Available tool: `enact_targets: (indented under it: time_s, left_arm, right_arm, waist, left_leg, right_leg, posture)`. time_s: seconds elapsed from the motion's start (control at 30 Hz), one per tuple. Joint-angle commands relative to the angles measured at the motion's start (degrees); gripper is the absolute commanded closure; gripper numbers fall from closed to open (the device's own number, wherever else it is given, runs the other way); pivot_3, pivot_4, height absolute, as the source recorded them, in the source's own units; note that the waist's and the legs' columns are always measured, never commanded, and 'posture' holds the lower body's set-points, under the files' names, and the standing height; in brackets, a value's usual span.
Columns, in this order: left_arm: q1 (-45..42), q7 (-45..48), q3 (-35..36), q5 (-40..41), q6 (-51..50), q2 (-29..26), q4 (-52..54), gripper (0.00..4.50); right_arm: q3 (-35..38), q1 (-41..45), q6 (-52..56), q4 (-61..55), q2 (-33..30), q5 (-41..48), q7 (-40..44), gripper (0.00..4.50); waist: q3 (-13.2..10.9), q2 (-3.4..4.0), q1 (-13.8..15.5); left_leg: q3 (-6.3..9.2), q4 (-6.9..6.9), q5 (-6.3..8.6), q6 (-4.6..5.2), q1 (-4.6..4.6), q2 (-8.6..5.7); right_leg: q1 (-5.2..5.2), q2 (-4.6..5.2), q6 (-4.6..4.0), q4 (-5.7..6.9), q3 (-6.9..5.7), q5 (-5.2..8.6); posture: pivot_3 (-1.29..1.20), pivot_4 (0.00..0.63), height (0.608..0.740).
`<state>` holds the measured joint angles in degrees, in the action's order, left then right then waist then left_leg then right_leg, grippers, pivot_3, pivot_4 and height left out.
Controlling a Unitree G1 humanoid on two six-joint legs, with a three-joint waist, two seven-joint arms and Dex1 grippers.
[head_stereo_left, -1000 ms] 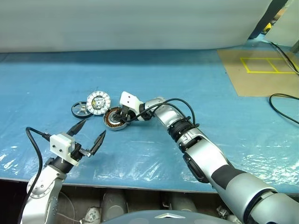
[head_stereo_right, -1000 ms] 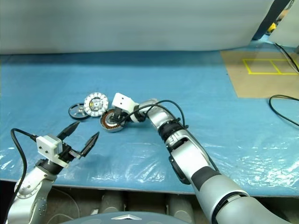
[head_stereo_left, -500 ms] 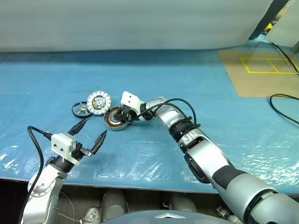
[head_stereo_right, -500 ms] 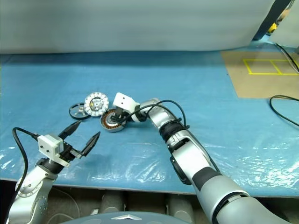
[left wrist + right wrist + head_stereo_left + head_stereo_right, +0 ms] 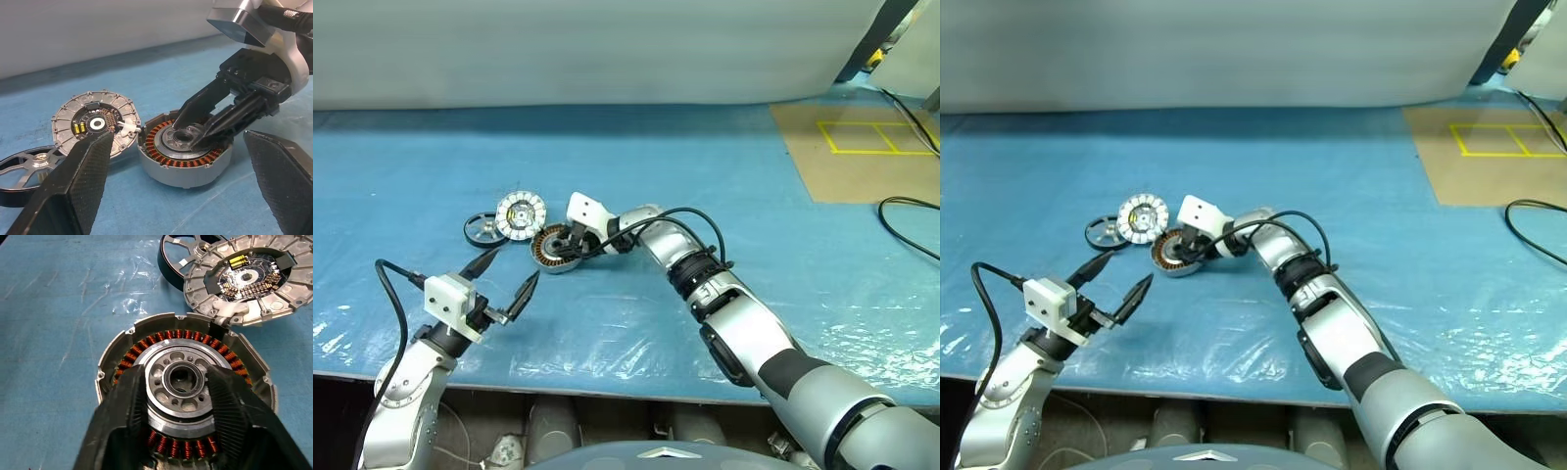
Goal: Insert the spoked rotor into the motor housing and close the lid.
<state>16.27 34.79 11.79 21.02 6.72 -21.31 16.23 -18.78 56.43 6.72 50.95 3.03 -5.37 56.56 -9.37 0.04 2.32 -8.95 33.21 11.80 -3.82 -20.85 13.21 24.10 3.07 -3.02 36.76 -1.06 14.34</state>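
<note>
- Left eye view: blue plastic-covered table (image 5: pixel 724 186) spans the frame; a tan board with yellow tape lines (image 5: pixel 862 147) lies at upper right.
- Three parts cluster left of centre. Motor housing (image 5: pixel 556 248), a round flat disc with coppery-brown windings around a silver hub, lies flat on the sheet.
- Lid (image 5: pixel 520 215), a silvery-white disc with radial segments and a dark, yellowish centre, sits just up-left of the housing, its edge resting on the spoked rotor.
- Spoked rotor (image 5: pixel 481 229), a small flat wheel with black rim and silver spokes, lies farthest left, partly under the lid.
- Right gripper (image 5: pixel 183 382): black fingers parted, tips straddling the housing's silver hub from above. Whether they touch the hub I cannot tell.
- Left gripper (image 5: pixel 502 279): lower left, fingers spread wide, holding nothing, hovering well apart from the parts.
</note>
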Motion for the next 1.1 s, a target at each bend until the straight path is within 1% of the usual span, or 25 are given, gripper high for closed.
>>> enact_targets:
  time_s: [0.03,0.1,0.2,0.27,0.33,0.4,0.57,0.77,0.87,1.0,1.1]
  left_arm:
    - [0.0,0.2,0.5,0.0,0.3,-0.8,1.5,0.0]
    - [-0.1,0.3,0.5,-0.1,0.6,-0.8,1.0,0.0]
    - [-0.3,0.3,0.3,-0.3,0.8,-0.8,0.5,0.0]
    - [-0.5,0.4,0.1,-0.3,0.9,-0.7,0.3,0.0]
    - [-0.7,0.4,0.0,-0.3,0.9,-0.7,0.1,0.0]
    - [-0.8,0.5,0.1,-0.4,1.0,-0.7,0.0,0.0]
    - [-0.9,0.6,0.0,-0.6,1.2,-0.6,-0.4,0.0]
    - [-0.9,0.8,0.1,-0.8,1.5,-0.5,-0.9,0.0]
    - [-0.9,0.8,0.1,-0.8,1.6,-0.5,-1.1,0.0]
    - [-0.9,0.8,0.1,-0.9,1.7,-0.4,-1.2,0.0]
    - [-1.0,1.0,-0.2,-1.2,1.8,-0.5,-1.8,0.0]
  right_arm:
    - [3.6,-0.1,0.8,-3.4,0.7,4.5,1.4,1.9]
    - [5.0,0.3,1.6,-3.6,0.8,6.1,1.6,1.9]
    - [6.3,1.0,1.7,-2.6,0.9,6.4,0.0,2.54]
    - [6.6,1.4,1.0,-1.0,1.0,5.6,-2.6,3.18]
    - [6.0,1.4,-0.4,0.6,1.0,4.3,-4.6,3.93]
    - [5.5,1.2,-1.3,1.8,1.1,3.6,-5.6,4.49]
    - [4.8,0.8,-2.7,4.5,2.9,2.1,-7.9,4.49]
    - [2.4,0.3,-4.3,4.7,4.0,-0.1,-7.6,4.49]
    - [0.1,-0.2,-5.4,4.9,4.0,-2.5,-8.0,4.49]
    - [-1.1,-0.6,-6.3,5.5,3.5,-3.9,-8.5,4.49]
    - [-2.0,-1.5,-5.9,5.0,2.7,-4.5,-7.1,4.49]
  waist:
    - [0.0,0.0,0.0]
    - [0.0,0.0,0.0]
    - [0.0,0.0,0.0]
    - [0.0,0.0,0.0]
    - [0.0,0.0,0.0]
    - [0.0,0.0,0.0]
    - [0.0,0.0,-0.1]
    - [0.0,0.0,-0.1]
    - [0.0,0.0,-0.1]
    - [0.0,0.0,-0.1]
    - [0.0,0.0,-0.1]
  left_leg:
    - [0.0,0.01,0.0,0.0,-0.01,0.0]
    - [0.0,0.02,0.0,0.0,-0.03,0.0]
    - [0.0,0.02,-0.01,0.0,-0.02,0.01]
    - [0.0,0.02,-0.01,0.0,-0.02,0.01]
    - [0.0,0.02,-0.01,-0.01,-0.01,0.01]
    - [0.0,0.02,-0.01,-0.01,-0.02,0.0]
    - [0.0,0.01,-0.01,-0.02,-0.02,0.0]
    - [0.0,0.01,-0.01,-0.02,-0.01,0.01]
    - [0.0,0.02,-0.01,-0.02,0.0,0.01]
    - [0.0,0.01,-0.01,-0.02,0.09,0.01]
    - [0.0,0.01,0.0,-0.02,0.16,0.01]
  right_leg:
    - [0.0,0.0,0.0,0.0,0.0,0.0]
    - [0.0,0.0,0.0,-0.01,0.0,0.0]
    - [0.0,0.0,0.0,-0.01,0.0,0.0]
    - [0.0,0.0,0.0,-0.01,0.0,0.0]
    - [0.0,0.0,0.0,0.0,-0.01,0.0]
    - [0.0,0.0,0.0,-0.01,-0.01,0.0]
    - [0.01,-0.01,0.0,-0.01,-0.01,0.0]
    - [0.01,0.0,0.0,-0.01,-0.01,0.0]
    - [0.0,0.0,0.0,-0.01,-0.01,0.0]
    - [-0.07,0.0,0.0,-0.01,-0.01,0.0]
    - [-0.13,0.0,0.0,0.0,0.0,0.0]
  posture:
    - [0.0,0.15,0.74]
    - [0.0,0.15,0.74]
    - [0.0,0.15,0.74]
    - [0.0,0.15,0.74]
    - [0.0,0.15,0.74]
    - [0.0,0.15,0.74]
    - [0.0,0.15,0.74]
    - [0.0,0.15,0.74]
    - [0.0,0.15,0.74]
    - [0.0,0.15,0.74]
    - [0.0,0.15,0.74]
